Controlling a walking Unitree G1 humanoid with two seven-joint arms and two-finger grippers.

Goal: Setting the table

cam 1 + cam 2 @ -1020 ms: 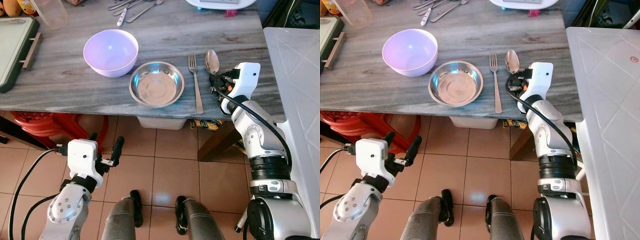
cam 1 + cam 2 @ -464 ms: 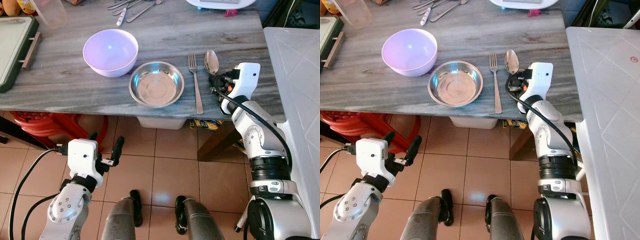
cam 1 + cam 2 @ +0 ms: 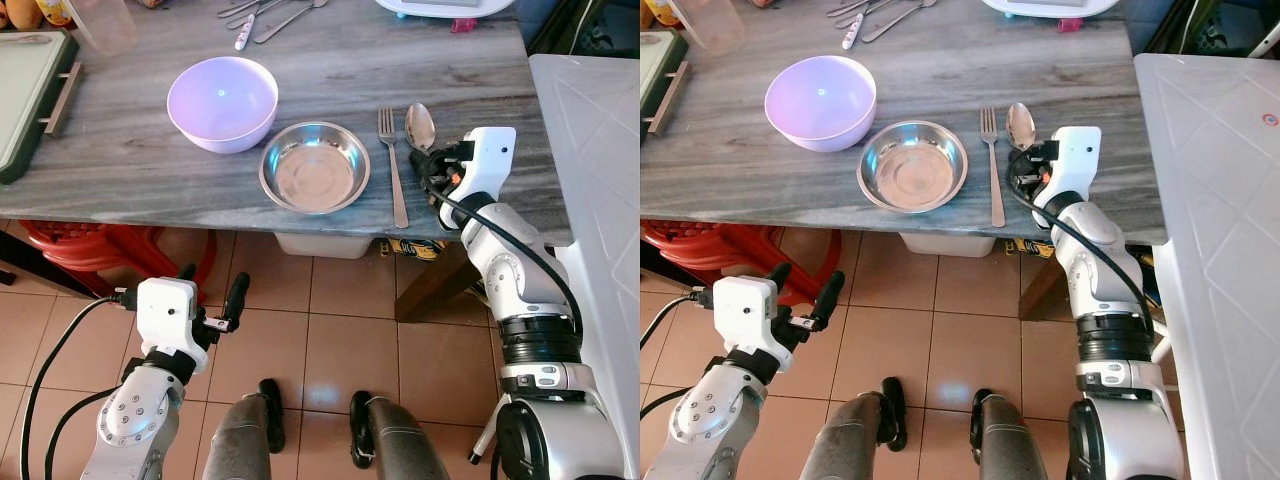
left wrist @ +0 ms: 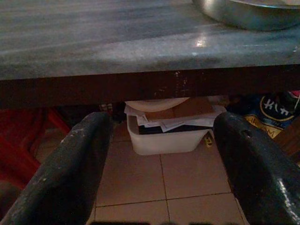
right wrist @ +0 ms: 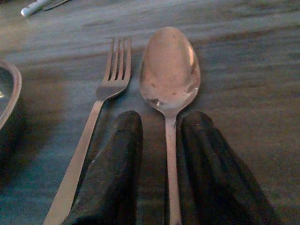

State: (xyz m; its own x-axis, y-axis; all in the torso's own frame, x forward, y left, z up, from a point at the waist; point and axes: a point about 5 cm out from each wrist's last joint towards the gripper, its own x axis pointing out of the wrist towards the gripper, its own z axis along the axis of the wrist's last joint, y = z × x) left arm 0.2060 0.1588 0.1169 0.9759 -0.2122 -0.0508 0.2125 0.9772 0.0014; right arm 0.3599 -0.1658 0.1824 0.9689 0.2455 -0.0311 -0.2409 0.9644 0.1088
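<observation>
Right gripper (image 5: 161, 168) rests low on the grey wood-grain desk (image 3: 120, 160) at its near right edge, its two black fingers (image 5: 112, 159) lying either side of the spoon (image 3: 420, 127) handle with a small gap on each side; whether they actually pinch the handle, I cannot tell. From the steel bowl (image 3: 314, 167), the spoon lies out at 3 o'clock, bowl end pointing away from the robot. Just beside it, toward the steel bowl, the fork (image 3: 391, 165) lies parallel, tines also pointing away, close to the spoon but not touching it. At 10 o'clock from the steel bowl stands the lilac bowl (image 3: 222, 103), near it but apart. More cutlery (image 3: 262, 12) lies at the far edge of the desk, and a dark tray with a handle (image 3: 30, 95) sits at the far left. Left gripper (image 4: 159, 159) hangs in front of the desk edge at about desk-top height, above the tiled floor (image 3: 330, 320), fingers spread wide and empty, facing a white tub (image 4: 164, 133) under the desk.
</observation>
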